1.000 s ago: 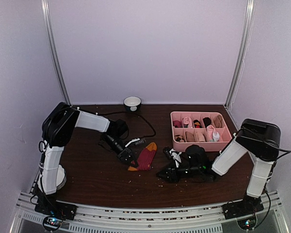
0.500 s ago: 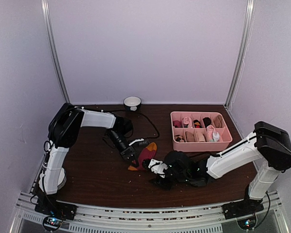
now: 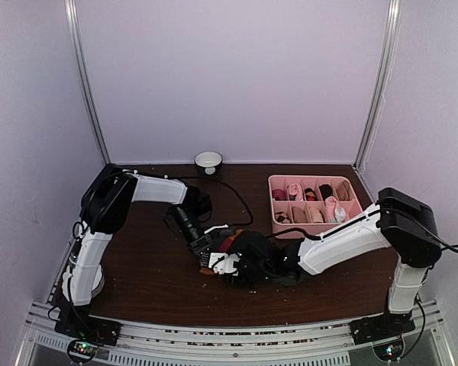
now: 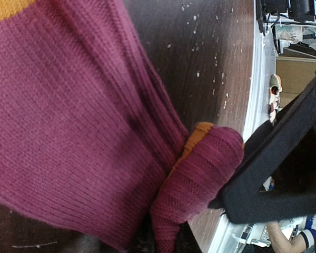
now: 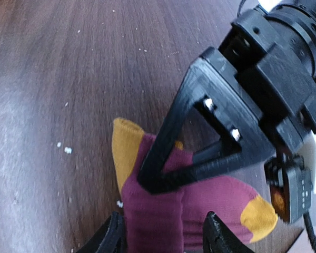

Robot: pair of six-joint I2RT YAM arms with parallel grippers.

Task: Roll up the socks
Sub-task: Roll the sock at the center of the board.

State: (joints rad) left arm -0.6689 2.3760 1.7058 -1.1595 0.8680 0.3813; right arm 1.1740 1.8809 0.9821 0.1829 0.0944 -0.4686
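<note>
so the red sock [image 5: 200, 203] is lying flat on the table [image 5: 68, 79], about mid-table and a bit toward the near edge; orange patches show at both ends of it; left gripper [image 3: 204, 245] is clamped down on a bunched-up fold of it; in the left wrist view you can see the knit folded over into a little lump right at the black finger, with an orange sliver peeking out of the fold; from the right wrist view the same finger comes down on the sock from above, tip pressed into the fabric near the orange end

right gripper [image 5: 165, 237] has come in low from the other side, jaws apart with one finger on each side of the sock; can't tell if they're actually touching it; from the top the two grippers are just beside each other over the sock, so most of it is hidden

pink tray [image 3: 317, 227] sits off to the right with small rolled socks in its compartments; white bowl [image 3: 208, 161] is at the back edge
</note>
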